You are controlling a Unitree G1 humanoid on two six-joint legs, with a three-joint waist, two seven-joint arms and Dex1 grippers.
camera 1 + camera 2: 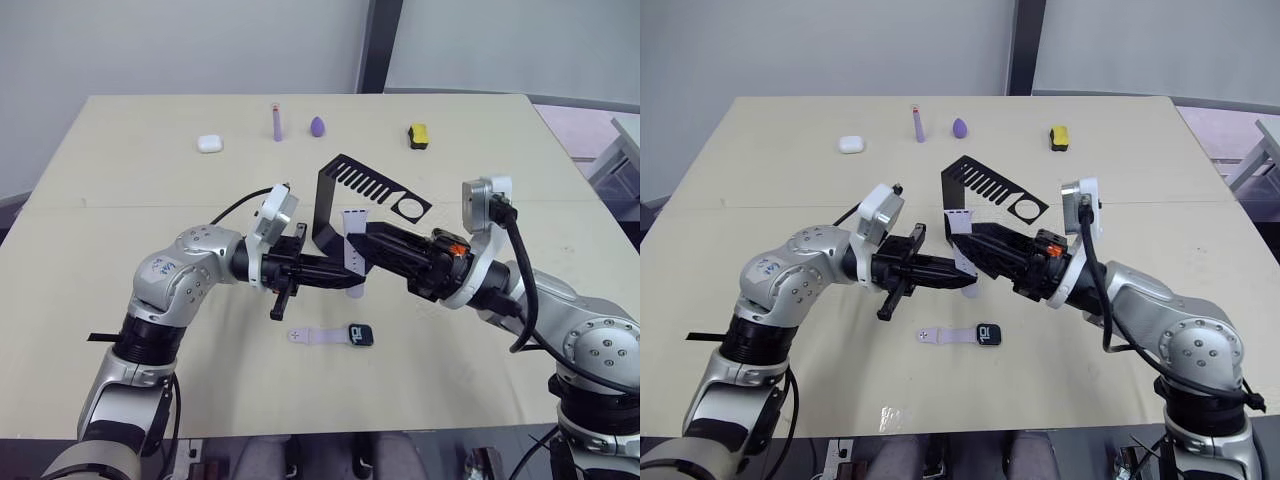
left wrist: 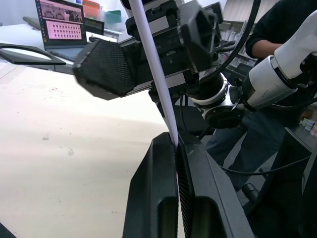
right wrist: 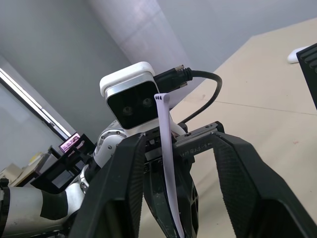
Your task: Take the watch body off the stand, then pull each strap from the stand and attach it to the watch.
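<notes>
The black stand [image 1: 338,196] is upright on the table with its slotted top and ring pointing right. In front of it, my left gripper [image 2: 176,141] is shut on the lower end of a pale lavender strap [image 1: 353,250], holding it upright above the table. My right gripper [image 3: 178,138] is open, one finger on each side of that strap [image 3: 166,144]. The watch body [image 1: 361,335] lies flat on the table near the front edge, with another pale strap [image 1: 315,337] attached on its left side.
Along the far side of the table lie a white earbud case [image 1: 209,143], a purple stick [image 1: 276,122], a purple egg-shaped piece [image 1: 317,126] and a yellow-and-black block [image 1: 418,135]. A person [image 2: 277,29] and a laptop [image 2: 62,27] are off to my right.
</notes>
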